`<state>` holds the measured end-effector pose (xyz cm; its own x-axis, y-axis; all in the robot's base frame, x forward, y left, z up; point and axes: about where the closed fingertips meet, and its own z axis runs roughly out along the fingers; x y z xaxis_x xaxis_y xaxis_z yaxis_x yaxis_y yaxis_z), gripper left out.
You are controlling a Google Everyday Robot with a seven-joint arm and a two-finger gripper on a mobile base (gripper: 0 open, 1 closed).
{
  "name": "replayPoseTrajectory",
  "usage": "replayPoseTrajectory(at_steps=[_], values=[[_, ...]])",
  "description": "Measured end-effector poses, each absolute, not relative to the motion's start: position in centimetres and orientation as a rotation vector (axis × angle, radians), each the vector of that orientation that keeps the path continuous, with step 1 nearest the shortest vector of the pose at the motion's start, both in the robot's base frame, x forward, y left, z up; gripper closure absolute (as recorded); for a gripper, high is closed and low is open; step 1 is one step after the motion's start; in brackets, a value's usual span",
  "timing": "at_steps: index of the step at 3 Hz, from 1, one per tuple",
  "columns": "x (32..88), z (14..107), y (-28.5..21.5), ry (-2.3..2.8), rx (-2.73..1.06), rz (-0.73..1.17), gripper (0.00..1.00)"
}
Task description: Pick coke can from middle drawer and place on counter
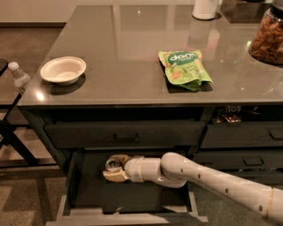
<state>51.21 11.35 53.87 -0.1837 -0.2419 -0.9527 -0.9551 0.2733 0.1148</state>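
Note:
The middle drawer (132,217) is pulled open below the counter (119,48). Inside it, at the back left, I see the silver top of the coke can (113,164); little of its red side shows. My gripper (116,170) reaches in from the right on its white arm. Its tan fingers (116,176) are closed around the can, which stands upright a little above the drawer's dark bottom.
On the counter are a white bowl (63,69) at the left, a green snack bag (184,68) in the middle, a jar of nuts (267,37) at the right and a white container (205,8) at the back. A shut drawer (126,134) sits above the open one. A clear bottle (18,76) stands at the far left.

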Motion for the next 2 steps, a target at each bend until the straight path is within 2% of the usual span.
replayPoseTrajectory(at_steps=[2], values=[[50.94,54.46,11.06,1.652,-1.113,0.977,1.00]])
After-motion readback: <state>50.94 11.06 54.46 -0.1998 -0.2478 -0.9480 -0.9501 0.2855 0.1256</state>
